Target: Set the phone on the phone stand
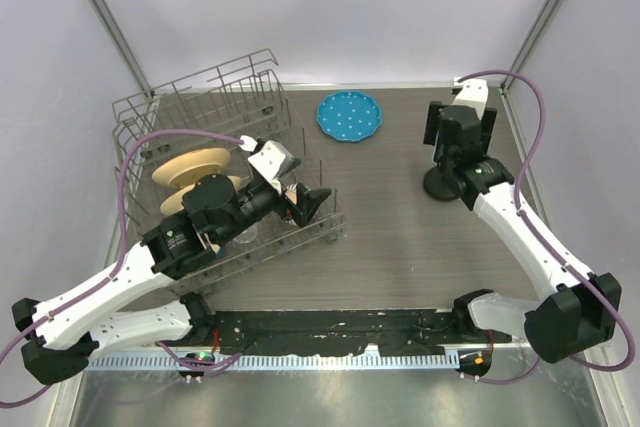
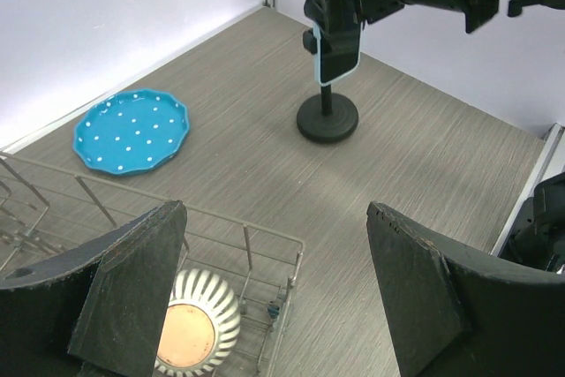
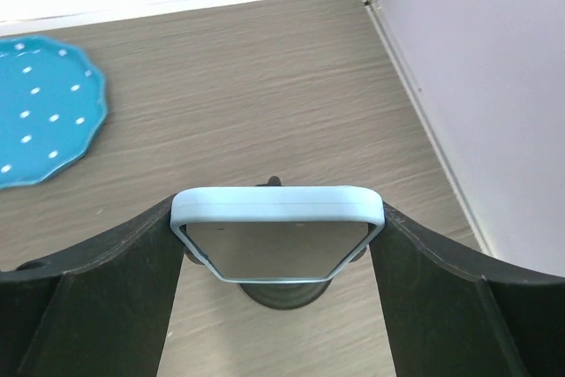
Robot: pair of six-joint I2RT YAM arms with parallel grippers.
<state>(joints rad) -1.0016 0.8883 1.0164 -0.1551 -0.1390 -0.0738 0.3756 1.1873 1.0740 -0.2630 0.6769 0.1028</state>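
Observation:
The phone (image 3: 278,249), black screen with a light blue edge, stands upright between the fingers of my right gripper (image 3: 278,218), which is shut on its sides. It hangs directly over the phone stand, whose round black base (image 3: 287,293) shows below it. In the left wrist view the phone (image 2: 340,50) has its lower end at the top of the stand's post (image 2: 327,99); I cannot tell whether it sits in the cradle. My right gripper (image 1: 455,142) is above the stand base (image 1: 438,187). My left gripper (image 2: 274,218) is open and empty over the dish rack's corner.
A round blue dotted plate (image 1: 350,115) lies at the back middle. A wire dish rack (image 1: 200,107) at the left holds cream plates (image 1: 190,167) and a striped bowl (image 2: 196,324). Walls close the back and the right side near the stand.

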